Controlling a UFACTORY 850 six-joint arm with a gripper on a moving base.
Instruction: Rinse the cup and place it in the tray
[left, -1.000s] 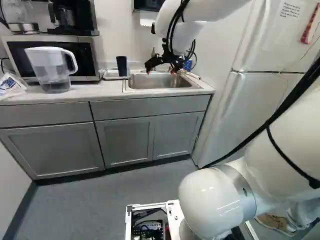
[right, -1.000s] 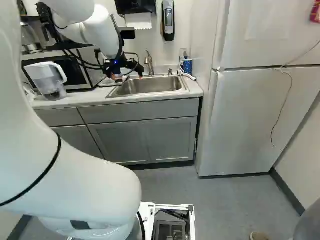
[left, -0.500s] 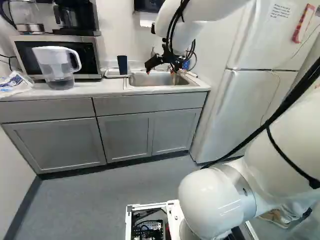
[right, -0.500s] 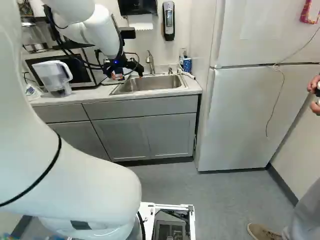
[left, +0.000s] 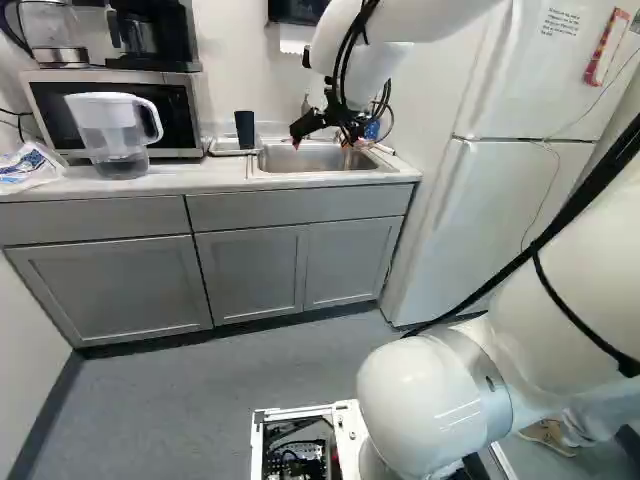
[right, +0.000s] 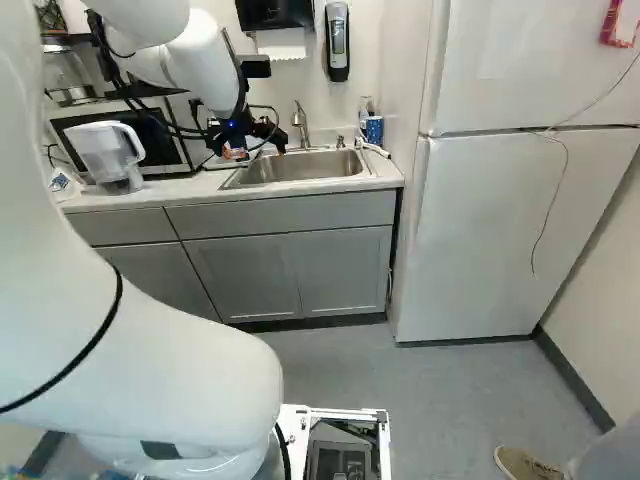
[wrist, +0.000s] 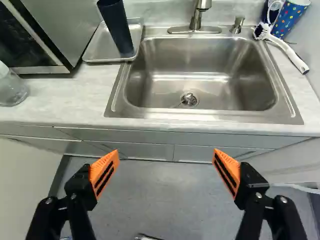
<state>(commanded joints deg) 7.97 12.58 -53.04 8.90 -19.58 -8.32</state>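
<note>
In the left base view my gripper (left: 320, 143) hangs in front of the sink. Seen from the wrist, the gripper (wrist: 165, 152) has its fingers wide apart, with nothing between them. A dark blue cup (wrist: 117, 27) (left: 245, 130) stands upright on the metal tray (wrist: 95, 51), left of the sink in the left base view. The steel sink (wrist: 202, 75) (right: 300, 168) lies ahead of the gripper, with a bare basin and a faucet (wrist: 197, 14) (right: 299, 122) behind it.
A dotted blue cup (wrist: 290, 19) and a white-handled brush (wrist: 285, 47) are beside the sink, near the refrigerator (right: 500, 230). A water pitcher (left: 112, 135) stands before the microwave (left: 175, 110). The counter's front edge (wrist: 200, 127) lies just ahead of the fingers.
The base has moved slightly, shifting the counter and refrigerator in both base views, mostly over the first half second. My arm keeps its pose, and the dark cup stays on the tray.
</note>
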